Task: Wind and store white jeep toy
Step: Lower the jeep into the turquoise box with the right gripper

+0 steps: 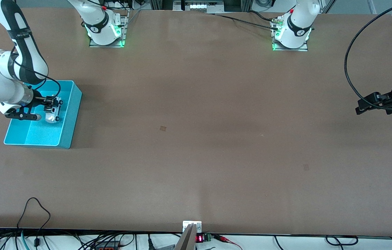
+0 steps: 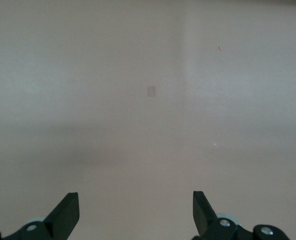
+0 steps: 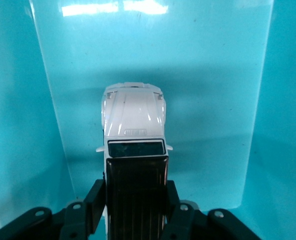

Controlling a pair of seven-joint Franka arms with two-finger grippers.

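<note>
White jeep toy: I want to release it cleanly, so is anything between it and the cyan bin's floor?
Nothing visible. The right tool holds the white jeep toy inside the cyan bin, whose floor beneath looks bare.

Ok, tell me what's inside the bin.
The jeep, clamped at its rear by the right gripper, over the bin floor. Its underside is hidden.

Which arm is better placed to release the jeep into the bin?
Right. The right pincer is shut on the white jeep toy inside the cyan bin. The left pincer waits open over bare table at the left arm's end.
</note>
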